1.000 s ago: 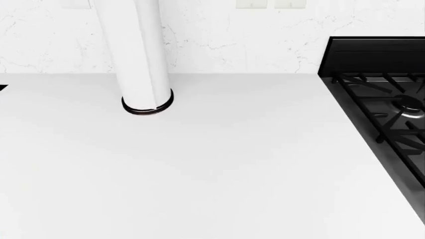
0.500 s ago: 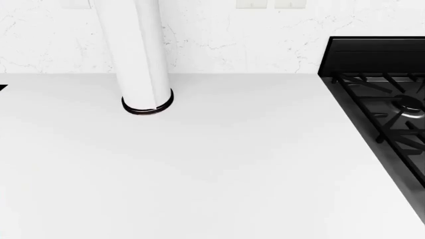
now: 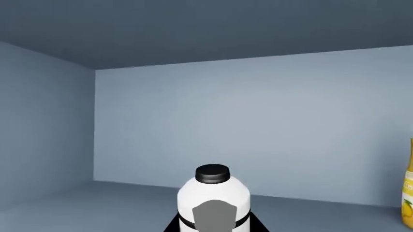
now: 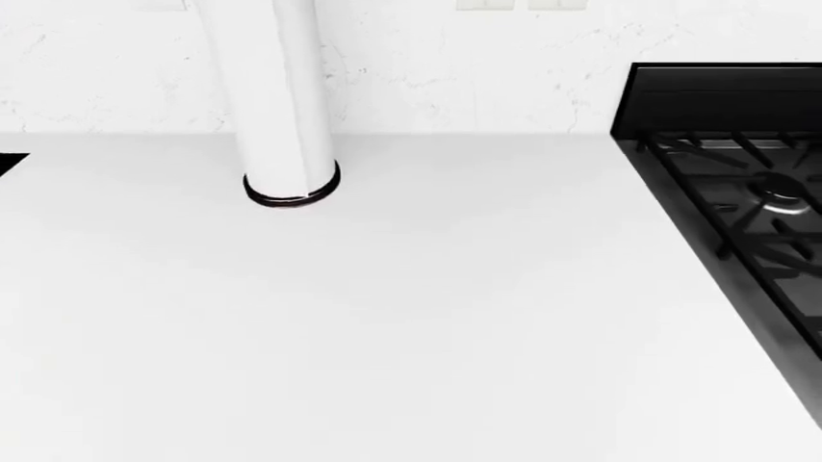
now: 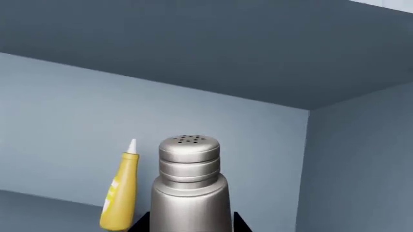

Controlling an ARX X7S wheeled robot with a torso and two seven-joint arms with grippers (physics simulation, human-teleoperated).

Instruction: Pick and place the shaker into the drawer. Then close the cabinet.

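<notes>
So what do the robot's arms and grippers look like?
You can hardly see them. Only small black finger edges of the left gripper and the right gripper peek in at the edge of the wrist views. No cables or markings show, and the head view shows nothing that is clearly an arm.

Only two black slivers of the right gripper (image 5: 187, 225) show, one on each side of the shaker (image 5: 189, 186). Whether it grips is unclear. The left gripper (image 3: 214, 228) shows just as little.

The shaker (image 5: 189, 183) stands in the cabinet (image 5: 58, 116), a squeeze bottle (image 5: 121, 193) just beside it.
</notes>
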